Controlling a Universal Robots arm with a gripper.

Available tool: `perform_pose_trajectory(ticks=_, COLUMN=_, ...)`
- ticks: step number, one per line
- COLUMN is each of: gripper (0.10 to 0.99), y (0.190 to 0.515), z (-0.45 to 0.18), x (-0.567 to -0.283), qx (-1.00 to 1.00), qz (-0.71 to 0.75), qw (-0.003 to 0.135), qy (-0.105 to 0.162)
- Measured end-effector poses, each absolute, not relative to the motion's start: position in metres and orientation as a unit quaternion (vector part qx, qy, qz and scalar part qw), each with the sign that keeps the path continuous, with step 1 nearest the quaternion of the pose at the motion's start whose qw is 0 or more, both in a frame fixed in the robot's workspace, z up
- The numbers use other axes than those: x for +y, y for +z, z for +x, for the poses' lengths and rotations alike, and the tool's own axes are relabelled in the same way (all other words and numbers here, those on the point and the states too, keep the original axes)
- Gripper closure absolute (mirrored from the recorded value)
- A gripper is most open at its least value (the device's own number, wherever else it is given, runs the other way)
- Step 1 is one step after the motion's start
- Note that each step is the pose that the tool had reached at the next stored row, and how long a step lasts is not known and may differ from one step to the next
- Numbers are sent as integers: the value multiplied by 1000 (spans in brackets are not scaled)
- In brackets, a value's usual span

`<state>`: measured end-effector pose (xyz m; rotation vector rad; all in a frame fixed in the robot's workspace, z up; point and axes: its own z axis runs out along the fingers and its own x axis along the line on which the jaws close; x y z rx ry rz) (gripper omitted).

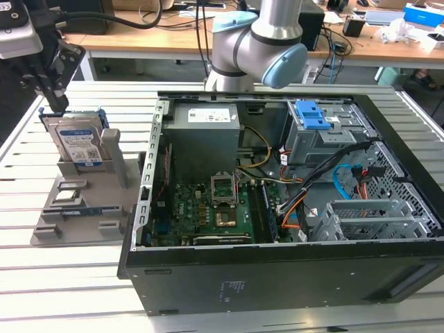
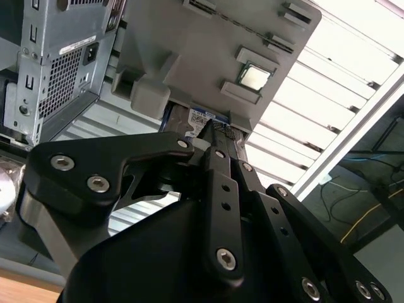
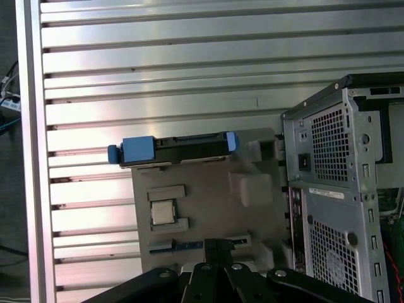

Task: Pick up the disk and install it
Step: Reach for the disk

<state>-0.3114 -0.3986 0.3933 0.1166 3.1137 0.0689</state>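
Observation:
The disk [image 1: 80,146], a silver-black drive with a blue-and-white label and blue side rails, stands on edge in a grey holder [image 1: 83,223] at the exterior view's left. My gripper [image 1: 59,105] hangs just over the disk's upper corner, shut, with nothing between its fingers. In the first wrist view the disk [image 3: 183,146] shows edge-on beyond my gripper [image 3: 218,243]. The second wrist view has my gripper [image 2: 218,129] right at the disk's label [image 2: 201,117]. Whether the tips touch the disk is unclear.
A small square processor chip [image 1: 67,196] lies in the holder below the disk. An open computer case [image 1: 277,277] sits to the exterior view's right, with a drive cage and blue latch [image 1: 312,114] at its back. The arm's base [image 1: 257,41] stands behind it.

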Motion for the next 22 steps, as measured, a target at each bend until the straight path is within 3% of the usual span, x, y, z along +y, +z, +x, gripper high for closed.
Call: perform_pose_trajectory(ticks=22, gripper=980, y=392, z=-359, x=-380, qx=999, qz=37, qw=12, qy=22)
